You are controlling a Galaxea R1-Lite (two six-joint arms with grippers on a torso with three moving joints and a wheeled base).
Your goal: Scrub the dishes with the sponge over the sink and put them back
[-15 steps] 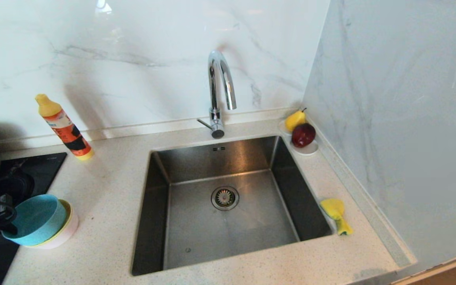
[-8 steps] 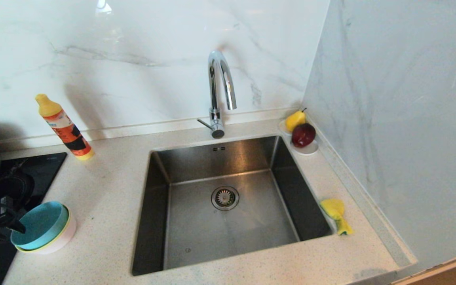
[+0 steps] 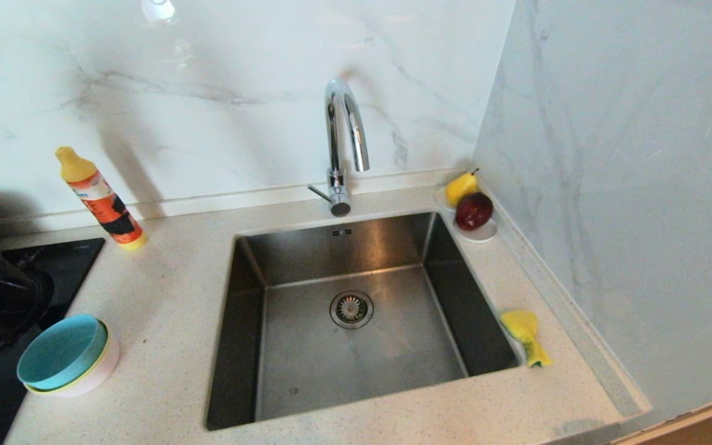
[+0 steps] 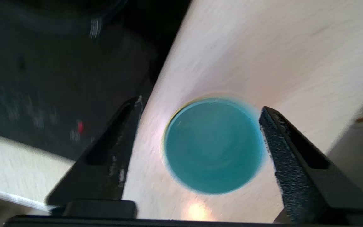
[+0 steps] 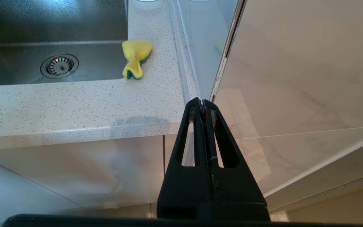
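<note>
Blue bowl sits nested atop the stack left of the sink, and the left gripper hangs above it with jaws wide and empty; lifting straight up should clear the rims. Right gripper is parked, closed; the sponge lies right of the sink, and the bottle and cooktop crowd the left side.
</note>
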